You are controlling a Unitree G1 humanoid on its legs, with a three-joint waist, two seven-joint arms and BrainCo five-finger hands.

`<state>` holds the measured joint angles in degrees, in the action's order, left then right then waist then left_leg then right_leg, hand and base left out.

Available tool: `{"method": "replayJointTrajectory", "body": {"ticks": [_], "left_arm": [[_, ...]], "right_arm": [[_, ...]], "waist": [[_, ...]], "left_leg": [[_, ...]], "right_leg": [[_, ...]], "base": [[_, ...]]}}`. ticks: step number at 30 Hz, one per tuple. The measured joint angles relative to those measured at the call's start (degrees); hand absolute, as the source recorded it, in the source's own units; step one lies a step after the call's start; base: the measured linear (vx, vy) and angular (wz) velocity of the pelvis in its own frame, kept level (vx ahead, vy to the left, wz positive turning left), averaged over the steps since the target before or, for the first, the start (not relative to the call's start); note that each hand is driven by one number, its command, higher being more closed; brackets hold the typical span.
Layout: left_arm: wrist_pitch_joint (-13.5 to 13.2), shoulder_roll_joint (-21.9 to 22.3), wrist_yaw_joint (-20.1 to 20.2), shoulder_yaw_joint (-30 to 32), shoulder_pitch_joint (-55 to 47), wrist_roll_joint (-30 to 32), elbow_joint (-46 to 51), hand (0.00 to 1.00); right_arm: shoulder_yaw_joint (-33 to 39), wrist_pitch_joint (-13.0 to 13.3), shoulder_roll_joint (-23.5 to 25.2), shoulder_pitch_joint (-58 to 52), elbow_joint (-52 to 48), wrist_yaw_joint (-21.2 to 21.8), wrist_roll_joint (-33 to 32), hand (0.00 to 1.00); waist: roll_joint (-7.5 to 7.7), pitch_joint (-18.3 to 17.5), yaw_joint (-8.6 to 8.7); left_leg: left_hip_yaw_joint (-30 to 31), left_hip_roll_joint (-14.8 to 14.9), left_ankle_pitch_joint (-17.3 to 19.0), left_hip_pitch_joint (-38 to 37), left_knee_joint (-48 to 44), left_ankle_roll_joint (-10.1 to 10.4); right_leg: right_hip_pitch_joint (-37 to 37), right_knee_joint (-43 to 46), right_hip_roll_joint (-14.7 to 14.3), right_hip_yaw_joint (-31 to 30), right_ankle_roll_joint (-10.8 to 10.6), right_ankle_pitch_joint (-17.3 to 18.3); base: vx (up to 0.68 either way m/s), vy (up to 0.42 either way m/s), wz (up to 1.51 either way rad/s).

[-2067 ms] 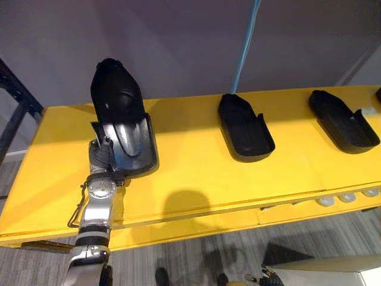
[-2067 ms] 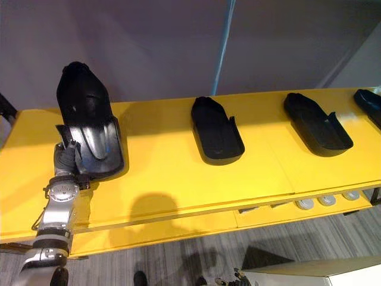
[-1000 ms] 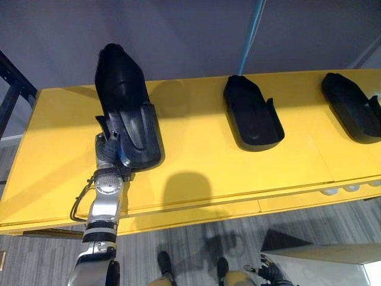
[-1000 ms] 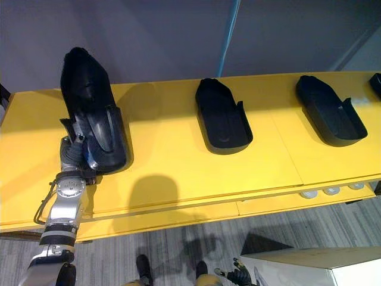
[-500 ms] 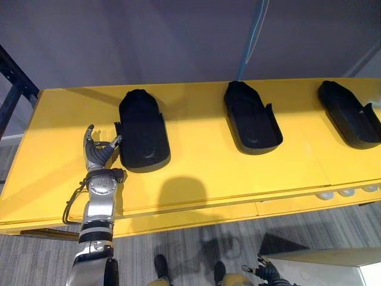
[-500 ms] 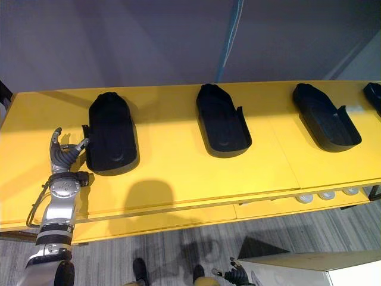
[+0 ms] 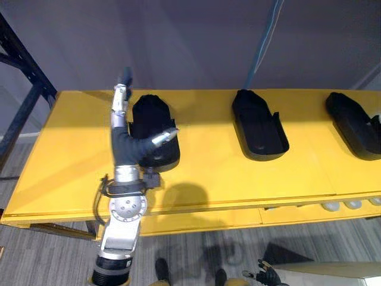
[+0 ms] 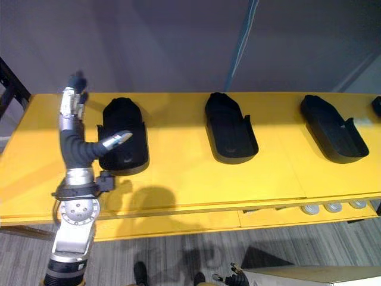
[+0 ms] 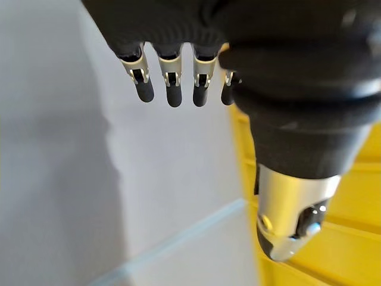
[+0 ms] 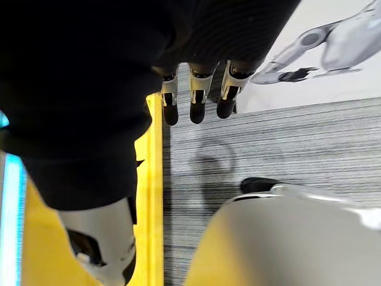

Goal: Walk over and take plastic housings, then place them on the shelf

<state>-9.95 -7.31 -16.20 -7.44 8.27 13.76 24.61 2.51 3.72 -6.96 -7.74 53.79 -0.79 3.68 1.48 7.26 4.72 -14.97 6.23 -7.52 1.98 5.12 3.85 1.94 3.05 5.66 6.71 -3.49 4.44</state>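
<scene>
– On the yellow shelf [image 7: 202,173], how many plastic housings do you count?

– Three black ones in a row in the left eye view, well apart from each other. The left housing [image 7: 152,116] lies near the shelf's left end, the middle housing [image 7: 259,128] about halfway along, and the right housing [image 7: 357,128] runs to the picture's edge. The right eye view catches the tip of a fourth housing [image 8: 377,106] farther right.

– Is either hand holding one?

– No. The left hand [image 7: 124,146] is raised in front of the left housing, its fingers [image 9: 172,83] straight and spread a little, thumb stuck out to the side. Nothing sits between them. The thumb overlaps the housing in both eye views, but I cannot tell whether it touches.

– And the right hand?

– The right hand [image 10: 196,89] hangs low beside the shelf's front edge, fingers relaxed and pointing at the grey striped floor [image 10: 286,149]. It carries nothing.

– How do the housings lie?

– All flat on the shelf, long axis running from front to back. The middle and right ones show a hollow side up, with raised walls at the near end.

– Anything else around?

– A dark metal frame [image 7: 24,101] stands past the shelf's left end, a blue strip [image 7: 262,47] runs up the grey wall behind, and a white box [image 7: 321,274] sits on the floor at lower right.
</scene>
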Motion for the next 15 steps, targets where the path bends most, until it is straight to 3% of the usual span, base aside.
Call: {"method": "replayJointTrajectory", "body": {"ticks": [1, 8, 15], "left_arm": [[0.0, 0.3, 0.8, -1.2, -0.8, 0.1, -0.1, 1.00], [0.0, 0.1, 3.0, -4.7, -1.8, 0.1, -1.5, 1.00], [0.2, 0.7, 6.2, -10.2, -5.7, 1.2, -10.3, 1.00]], "right_arm": [[-0.4, 0.0, -0.2, 0.0, 0.6, 0.0, 0.1, 0.00], [-0.6, 0.0, -0.2, -0.2, 2.0, -0.1, 0.1, 0.00], [-0.9, 0.0, -0.1, -0.4, 2.0, -0.2, 0.1, 0.00]], "waist": [[-0.26, -0.2, 0.01], [-0.14, -1.0, -0.13], [-0.14, -1.9, 0.00]], "left_leg": [[-0.1, 0.1, 0.0, -0.1, 0.1, 0.0], [-1.2, 0.3, -0.1, -0.1, 0.1, -0.1], [-2.2, 0.7, -0.1, -1.1, 0.0, -0.1]], "right_leg": [[0.0, 0.1, -0.1, -0.1, 0.0, 0.0], [-0.8, 0.5, -0.3, -1.4, -0.3, -0.2], [-0.4, 0.5, -0.6, -1.9, -0.3, -0.3]], "base": [[-0.06, 0.012, -0.04], [-0.02, 0.010, -0.09], [0.00, 0.002, -0.06]]}}
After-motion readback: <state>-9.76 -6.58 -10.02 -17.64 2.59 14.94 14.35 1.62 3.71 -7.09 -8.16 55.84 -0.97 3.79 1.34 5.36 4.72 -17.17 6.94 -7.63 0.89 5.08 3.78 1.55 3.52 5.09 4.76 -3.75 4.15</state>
